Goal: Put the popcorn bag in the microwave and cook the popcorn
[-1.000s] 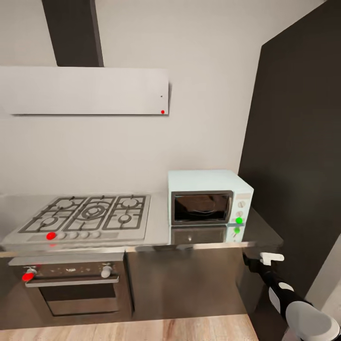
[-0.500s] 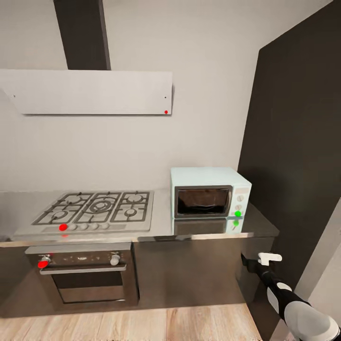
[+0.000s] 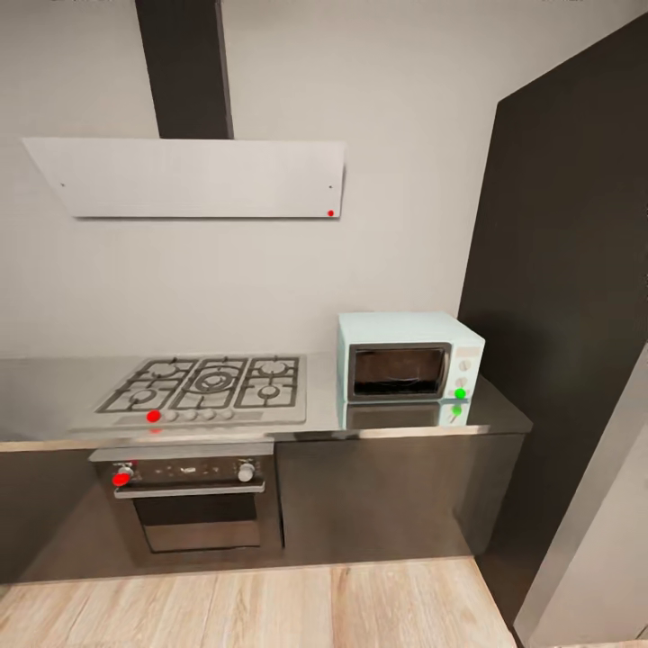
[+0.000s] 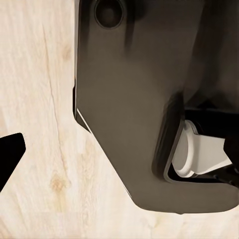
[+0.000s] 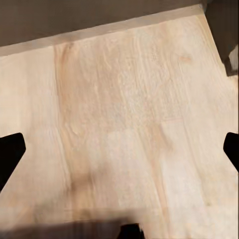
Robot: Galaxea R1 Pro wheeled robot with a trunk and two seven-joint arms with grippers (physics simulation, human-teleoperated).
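Wood floor [image 3: 270, 603] fills the lower frame of the head view.

Right wrist view: floor planks below, dark finger tips [image 5: 10, 154] at both side edges, wide apart, nothing between them. Left wrist view: one dark finger tip [image 4: 9, 152] at the left edge over the floor, robot base [image 4: 129, 109] beside it. The other tip shows at the right edge, so the left fingers stand wide apart.

Mid frame: oven [image 3: 193, 495] under the hob [image 3: 211, 389], dark cabinet fronts along the tabletop [image 3: 499, 416].

Centre right: microwave [image 3: 409, 358] on the tabletop, door closed, green light on its control panel. Glass is dark; contents not readable. Popcorn bag: not seen on the visible tabletop; whether it sits behind that door cannot be told.

Upper frame: hood [image 3: 193, 175] on the wall.

Change over the last second: the whole view shifted, units look smaller and sit further right, more floor shows, and the right arm left the lower right corner. Judgement: camera backing off from the microwave. That fits either heating under way or a search for the bag elsewhere.
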